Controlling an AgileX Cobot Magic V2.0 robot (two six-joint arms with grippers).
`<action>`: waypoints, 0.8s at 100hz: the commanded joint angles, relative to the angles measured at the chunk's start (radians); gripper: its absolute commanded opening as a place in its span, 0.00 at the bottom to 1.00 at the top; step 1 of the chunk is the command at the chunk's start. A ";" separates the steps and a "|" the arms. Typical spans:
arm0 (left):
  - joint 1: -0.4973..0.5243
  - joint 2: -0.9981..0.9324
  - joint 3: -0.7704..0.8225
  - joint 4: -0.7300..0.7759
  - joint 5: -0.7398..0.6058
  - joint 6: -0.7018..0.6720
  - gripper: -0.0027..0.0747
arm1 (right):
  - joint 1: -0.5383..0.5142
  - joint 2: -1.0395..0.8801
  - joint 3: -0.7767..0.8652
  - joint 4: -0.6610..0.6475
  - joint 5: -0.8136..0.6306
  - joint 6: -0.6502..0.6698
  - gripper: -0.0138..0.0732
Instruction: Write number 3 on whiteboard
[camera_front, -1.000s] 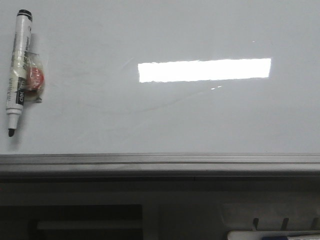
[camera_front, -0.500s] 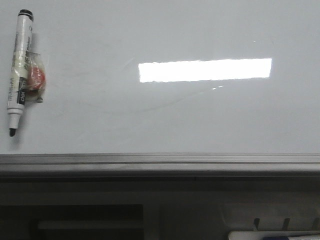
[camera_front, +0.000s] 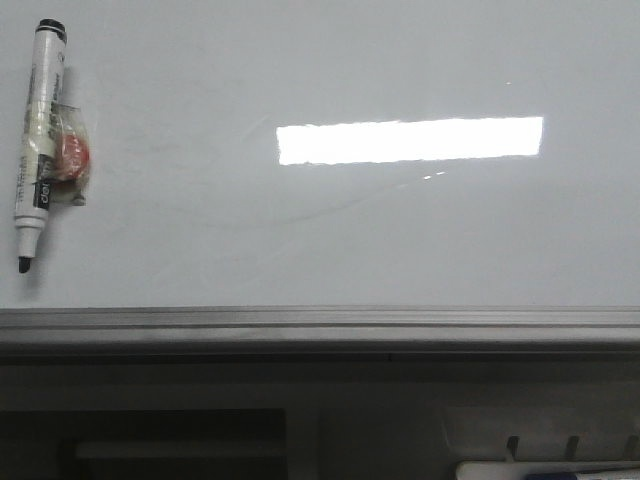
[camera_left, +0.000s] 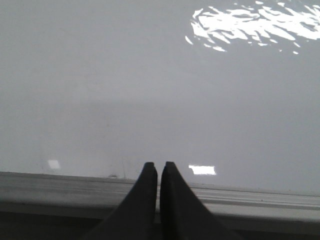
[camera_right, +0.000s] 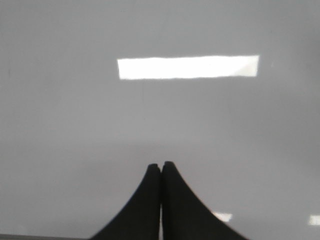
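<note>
You are looking at a big shiny whiteboard (camera_front: 420, 240) that fills most of the front view, with a grey metal strip along its near edge. On the far left lies a marker (camera_front: 36, 140), tip toward you, with a small red thing in clear wrap (camera_front: 68, 155) touching its side. To the right glows a bright bar of light (camera_front: 410, 140). No black number shows on the board, only faint smudges. Only the wrist views show your grippers: the left gripper (camera_left: 158, 167) and the right gripper (camera_right: 160, 166) each have their fingers pressed together, holding nothing.
</note>
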 joint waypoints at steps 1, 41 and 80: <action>-0.009 -0.024 0.010 0.011 -0.097 -0.007 0.01 | -0.007 -0.015 0.032 0.026 -0.093 -0.004 0.09; -0.004 -0.024 0.008 -0.037 -0.288 -0.013 0.01 | -0.007 0.059 0.011 0.097 0.008 -0.004 0.09; 0.003 0.090 -0.175 -0.136 -0.092 -0.015 0.01 | -0.007 0.353 -0.164 0.160 0.169 -0.004 0.09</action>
